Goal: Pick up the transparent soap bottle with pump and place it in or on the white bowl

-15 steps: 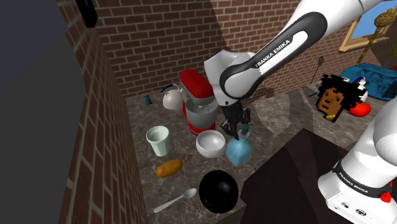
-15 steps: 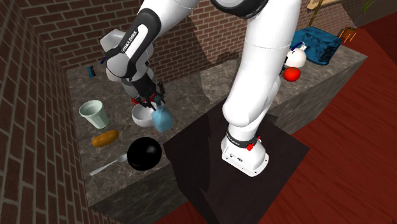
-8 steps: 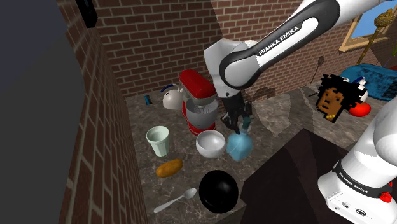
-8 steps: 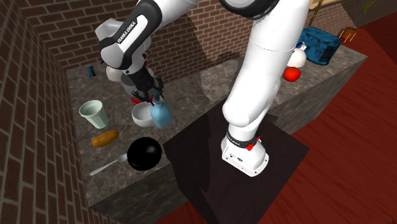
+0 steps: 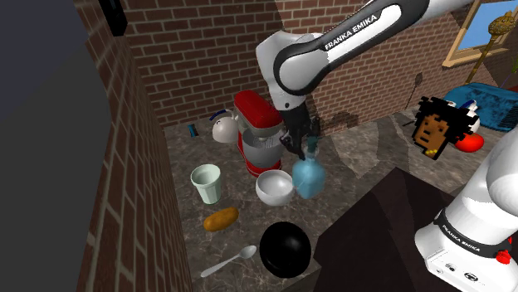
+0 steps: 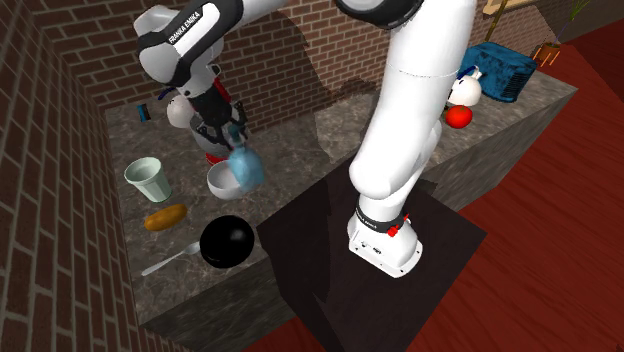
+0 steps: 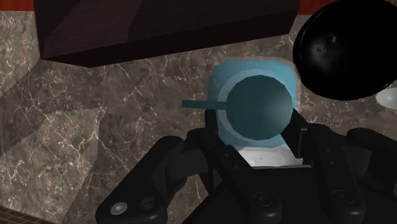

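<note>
A translucent blue soap bottle (image 5: 308,177) with a pump hangs in the air, its base just off the marble counter (image 5: 357,153). My black gripper (image 5: 302,149) is shut on its pump neck from above. The white bowl (image 5: 274,187) stands right beside the bottle, on the shoulder view's left. In the second exterior view the bottle (image 6: 246,168) hangs from the gripper (image 6: 232,146) at the right rim of the bowl (image 6: 221,182). In the wrist view the fingers (image 7: 210,137) clasp the bottle (image 7: 254,105) on both sides, and the pump spout points sideways.
A red stand mixer (image 5: 256,133) stands just behind the bowl, close to the arm. A pale cup (image 5: 206,182), a bread roll (image 5: 221,219), a spoon (image 5: 228,260) and a black ball (image 5: 285,247) lie nearby. Brick walls (image 5: 207,50) bound the counter. The dark stand (image 5: 373,232) is at the front.
The arm has lifted the bottle off the counter and carried it up and toward the shoulder view's left, closer to the bowl. The grip has stayed shut.
</note>
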You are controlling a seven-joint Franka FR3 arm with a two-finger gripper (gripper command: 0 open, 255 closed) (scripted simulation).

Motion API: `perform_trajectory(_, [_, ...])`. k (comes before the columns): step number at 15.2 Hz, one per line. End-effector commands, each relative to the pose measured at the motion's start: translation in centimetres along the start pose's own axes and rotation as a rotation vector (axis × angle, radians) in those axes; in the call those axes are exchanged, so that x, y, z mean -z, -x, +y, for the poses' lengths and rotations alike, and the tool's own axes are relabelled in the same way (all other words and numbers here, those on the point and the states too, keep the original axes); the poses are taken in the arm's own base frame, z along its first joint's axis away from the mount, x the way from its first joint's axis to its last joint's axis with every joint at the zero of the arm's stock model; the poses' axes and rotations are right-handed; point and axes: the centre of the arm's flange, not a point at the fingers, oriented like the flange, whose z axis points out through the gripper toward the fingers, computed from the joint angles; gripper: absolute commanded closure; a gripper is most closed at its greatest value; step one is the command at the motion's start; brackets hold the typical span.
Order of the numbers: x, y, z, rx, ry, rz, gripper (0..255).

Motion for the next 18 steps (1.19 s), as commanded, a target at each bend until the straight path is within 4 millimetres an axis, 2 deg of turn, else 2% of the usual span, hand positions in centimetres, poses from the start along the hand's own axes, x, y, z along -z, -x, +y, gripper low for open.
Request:
perform_trajectory(1, [1.7,-2.1,0.0,0.000,0.000,0.000,255])
perform_trajectory(11, [9.5,-12.4,-0.3,0.000,0.000,0.000,255])
perform_trajectory(18, [6.1,-13.6,-1.1,0.000,0.000,0.000,255])
